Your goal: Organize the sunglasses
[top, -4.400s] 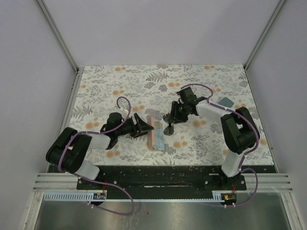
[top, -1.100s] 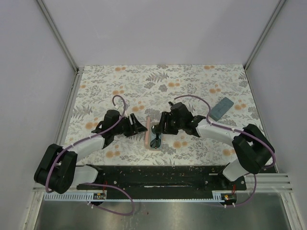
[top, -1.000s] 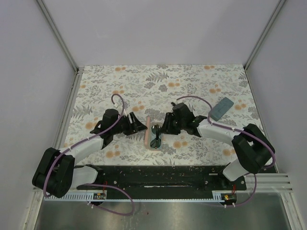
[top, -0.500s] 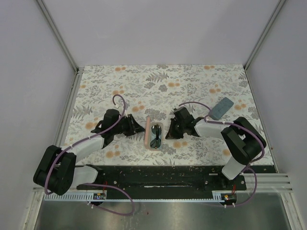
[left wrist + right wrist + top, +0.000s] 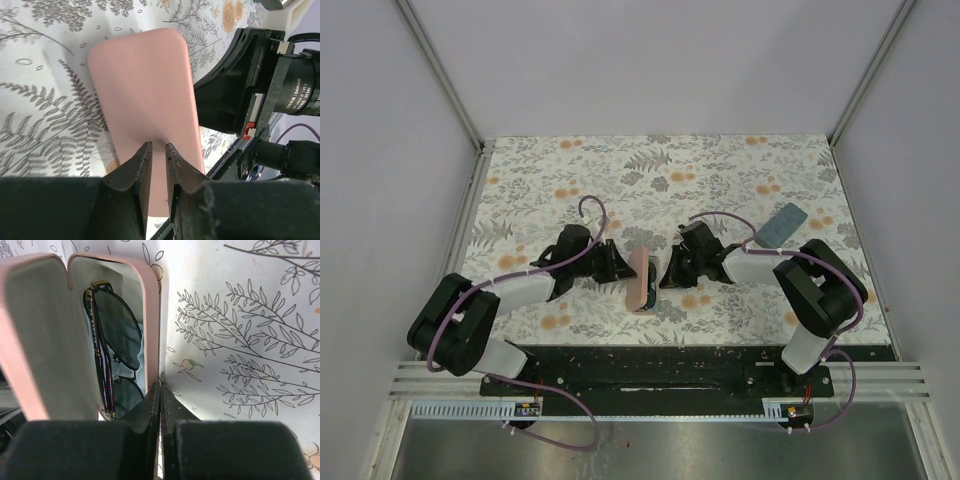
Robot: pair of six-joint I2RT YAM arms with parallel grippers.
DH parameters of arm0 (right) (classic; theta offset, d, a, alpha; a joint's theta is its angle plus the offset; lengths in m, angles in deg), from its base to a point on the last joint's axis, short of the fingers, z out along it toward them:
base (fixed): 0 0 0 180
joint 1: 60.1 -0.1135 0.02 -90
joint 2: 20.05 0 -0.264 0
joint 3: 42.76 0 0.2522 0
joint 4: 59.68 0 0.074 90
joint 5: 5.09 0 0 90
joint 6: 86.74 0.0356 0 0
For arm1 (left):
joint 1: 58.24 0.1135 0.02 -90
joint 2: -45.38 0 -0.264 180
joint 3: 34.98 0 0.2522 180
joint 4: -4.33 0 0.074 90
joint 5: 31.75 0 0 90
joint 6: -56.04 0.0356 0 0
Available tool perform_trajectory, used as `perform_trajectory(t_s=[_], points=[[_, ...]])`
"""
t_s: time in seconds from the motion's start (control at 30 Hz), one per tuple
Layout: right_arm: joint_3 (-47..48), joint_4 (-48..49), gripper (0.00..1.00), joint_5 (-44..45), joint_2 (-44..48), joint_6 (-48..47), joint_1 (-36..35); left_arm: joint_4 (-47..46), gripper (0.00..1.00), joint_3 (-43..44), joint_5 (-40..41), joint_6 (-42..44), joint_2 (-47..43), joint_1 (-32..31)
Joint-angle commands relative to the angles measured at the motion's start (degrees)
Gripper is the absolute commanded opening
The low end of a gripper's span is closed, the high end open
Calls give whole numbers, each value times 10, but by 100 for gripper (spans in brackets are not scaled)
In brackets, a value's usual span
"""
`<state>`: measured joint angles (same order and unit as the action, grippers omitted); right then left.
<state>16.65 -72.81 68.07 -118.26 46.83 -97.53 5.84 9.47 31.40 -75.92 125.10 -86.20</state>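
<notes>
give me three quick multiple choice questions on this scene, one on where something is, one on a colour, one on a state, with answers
1. Where are the dark sunglasses?
A) inside the pink case
B) on a shelf
C) in a drawer

2. What colour is the lone case at the far right in the top view?
A) red
B) blue-grey
C) green

3. How is the right gripper?
A) wide open
B) shut on the sunglasses
C) shut, holding nothing

Answers:
1 A: the right wrist view shows them lying folded in the half-open case.
2 B: it shows blue-grey against the floral cover.
3 C: its fingers meet with nothing between them.
</notes>
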Motion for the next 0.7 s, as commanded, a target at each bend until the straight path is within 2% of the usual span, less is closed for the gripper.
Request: perform_trajectory(t_s=[0.0, 0.13, 0.23, 0.33, 0.57, 0.63, 0.67], points=[[5, 12, 0, 6, -24, 0, -6, -55, 20, 22, 4, 13, 54, -35], [5, 9, 0, 7, -19, 2, -7, -72, 17, 34, 7, 13, 115, -56], [10, -25, 0, 28, -3, -6, -7, -87, 15, 24, 17, 6, 126, -60], [18, -69, 0, 58, 25, -30, -6, -68, 16, 20, 34, 6, 78, -60], [23, -120, 2, 83, 114, -51, -7, 76, 19, 70, 77, 55, -57, -60], [19, -129, 9, 85, 145, -63, -7, 115, 23, 78, 101, 66, -97, -60], [16, -137, 21, 94, 172, -69, -6, 142, 27, 81, 117, 72, -119, -60]])
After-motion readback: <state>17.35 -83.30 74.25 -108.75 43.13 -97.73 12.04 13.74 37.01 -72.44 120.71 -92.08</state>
